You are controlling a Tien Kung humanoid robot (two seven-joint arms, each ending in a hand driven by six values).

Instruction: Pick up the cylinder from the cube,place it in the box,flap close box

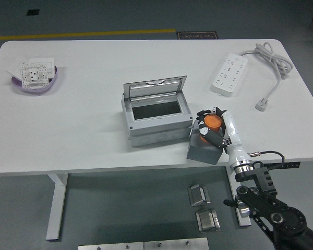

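white table (83, 140) on grey floor (120, 15) with yellow line (83, 35). right hand (215, 130) curled around orange cylinder (214, 123), above grey cube (203, 150), beside open box (156, 112). power strip (229, 73) and bowl (35, 83) farther back.

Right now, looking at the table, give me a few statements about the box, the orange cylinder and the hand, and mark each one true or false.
1. The lid of the grey box stands open. True.
2. The orange cylinder already lies inside the box. False: it is outside, to the box's right, over the grey cube, with the right hand wrapped around it.
3. The power strip lies at the table's far right with its cable beside it. True.
4. The purple bowl sits next to the box. False: it is off at the far left of the table.
5. Both arms reach over the table. False: only the right arm shows.
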